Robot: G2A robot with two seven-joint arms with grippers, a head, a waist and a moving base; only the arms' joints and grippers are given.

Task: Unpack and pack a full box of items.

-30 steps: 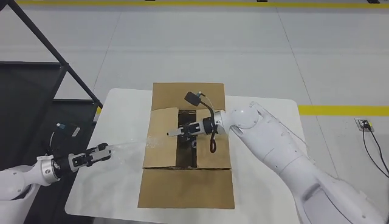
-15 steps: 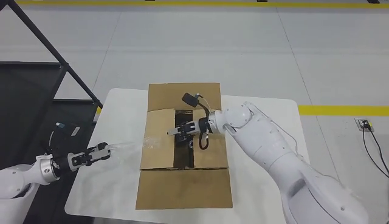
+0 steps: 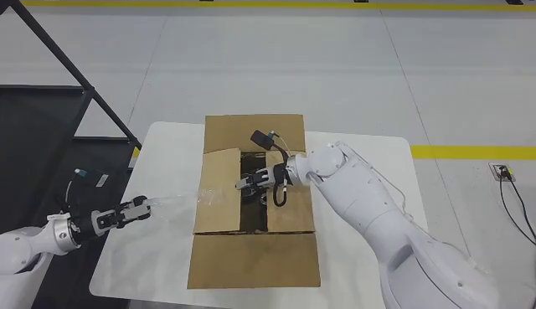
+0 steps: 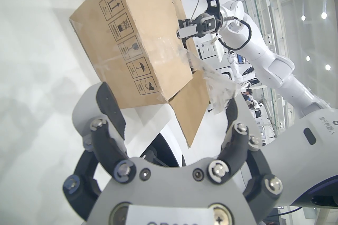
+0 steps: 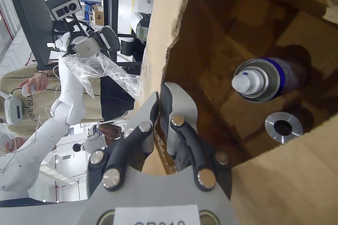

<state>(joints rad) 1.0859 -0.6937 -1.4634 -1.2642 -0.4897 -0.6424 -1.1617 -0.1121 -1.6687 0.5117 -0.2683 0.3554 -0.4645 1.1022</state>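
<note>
In the middle of the table (image 3: 167, 162) sits the box (image 3: 251, 259), its top partly open: the outer flaps lie spread, while the inner flaps half cover a dark gap. Inside, a can (image 5: 260, 83) stands upright on the bottom, with a metal ring (image 5: 283, 127) lying flat near it.

The right gripper (image 5: 159, 94) is at the gap, fingers pinched shut on the ragged edge of the flap (image 5: 158, 12) on the left arm's side. A strip of clear tape (image 3: 180, 198) runs from that side of the box out over the table top to the left gripper (image 4: 169, 96). Its fingers stand apart, and the tape seems to cling to one of them rather than being gripped.

The step in hand looks like opening the box before unpacking.

The risks, as I judge them:
- The flap edge is already torn, so a hard pull could rip the cardboard instead of folding it back.
- The tape links the left arm to the box, so drawing away could drag or turn the box.
- Tape stuck to a finger may foul later grasps.
- A flap let go too soon may fall back over the contents.
</note>
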